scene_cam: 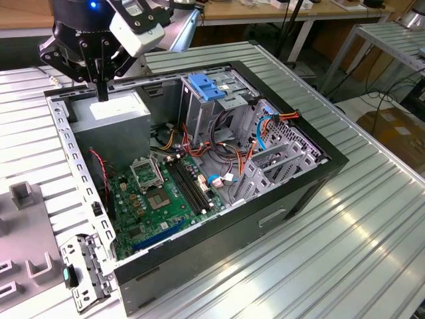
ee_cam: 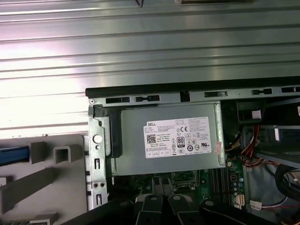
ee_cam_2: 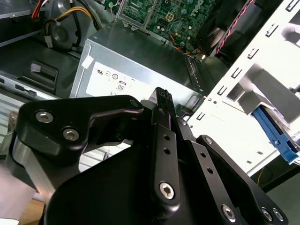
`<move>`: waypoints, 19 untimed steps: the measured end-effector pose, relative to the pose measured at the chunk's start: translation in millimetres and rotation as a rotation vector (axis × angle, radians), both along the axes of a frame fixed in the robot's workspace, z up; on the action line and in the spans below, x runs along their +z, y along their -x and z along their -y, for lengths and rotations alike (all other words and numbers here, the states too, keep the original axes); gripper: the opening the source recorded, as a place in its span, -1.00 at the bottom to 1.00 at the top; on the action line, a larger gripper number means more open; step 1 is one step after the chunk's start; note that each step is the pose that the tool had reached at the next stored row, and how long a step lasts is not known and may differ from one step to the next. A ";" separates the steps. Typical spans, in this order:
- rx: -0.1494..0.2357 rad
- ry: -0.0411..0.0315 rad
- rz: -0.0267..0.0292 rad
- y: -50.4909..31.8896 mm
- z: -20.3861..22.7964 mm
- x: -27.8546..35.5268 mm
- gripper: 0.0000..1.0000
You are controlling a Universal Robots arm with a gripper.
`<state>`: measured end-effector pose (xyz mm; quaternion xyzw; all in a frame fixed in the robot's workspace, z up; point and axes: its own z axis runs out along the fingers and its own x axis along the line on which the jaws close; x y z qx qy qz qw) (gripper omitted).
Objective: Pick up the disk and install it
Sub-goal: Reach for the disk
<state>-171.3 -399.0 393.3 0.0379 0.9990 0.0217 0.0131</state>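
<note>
My black gripper (scene_cam: 101,95) hangs over the far left corner of the open computer case (scene_cam: 292,193), just above the grey power supply (scene_cam: 111,114). Its fingers (ee_cam_2: 163,96) are pressed together with nothing between them. The disk shows by the bright blue edge of its carrier (ee_cam_2: 276,136), lying in the pale grey fixture (ee_cam_2: 243,98) beside the case. In the first wrist view the disk (ee_cam: 11,154) sits in that grey fixture (ee_cam: 47,173), beyond the case wall and apart from the gripper.
A tall metal drive cage with a blue handle (scene_cam: 206,86) stands at the back of the case, with cables (scene_cam: 265,123) beside it. The green motherboard (scene_cam: 159,193) covers the front left part of the case floor. A ribbed metal table (scene_cam: 358,226) surrounds the case. A detached bracket (scene_cam: 83,272) lies at the front left.
</note>
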 end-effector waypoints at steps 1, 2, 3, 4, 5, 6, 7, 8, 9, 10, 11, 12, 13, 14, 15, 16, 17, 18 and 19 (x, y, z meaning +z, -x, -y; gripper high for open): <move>0.000 0.0000 0.0000 1.0 0.0 0.0 -0.79; 0.000 0.0000 -0.0001 2.8 0.0 0.0 -0.79; 0.000 0.0000 0.0000 4.2 0.0 0.0 -0.79; 0.000 0.0000 0.0000 5.5 0.0 0.0 -0.79; 0.000 0.0000 0.0000 6.5 0.0 0.0 -0.79; 0.000 -0.0001 0.0000 8.2 0.0 0.0 -0.79; 0.000 0.0000 0.0000 10.5 0.0 0.0 -0.79; 0.000 0.0000 0.0000 12.3 0.0 0.0 -0.79; 0.000 0.0000 0.0000 13.4 0.0 0.0 -0.79; 0.000 0.0000 0.0000 14.3 0.0 0.0 -0.79; 0.000 0.0000 0.0000 16.1 0.0 0.0 -0.79; 0.000 0.0000 0.0000 17.0 0.0 0.0 -0.79; 0.000 -0.0001 0.0001 18.1 0.0 0.0 -0.79; 0.000 0.0000 0.0000 20.3 0.0 0.0 -0.79; 0.000 -0.0001 0.0000 23.8 0.0 0.0 -0.79; 0.000 -0.0001 0.0000 25.8 0.0 0.0 -0.79; 0.000 0.0000 0.0000 27.5 0.0 0.0 -0.79; 0.000 0.0000 0.0001 29.5 0.0 0.0 -0.79; 0.000 -0.0001 0.0000 30.9 0.0 0.0 -0.79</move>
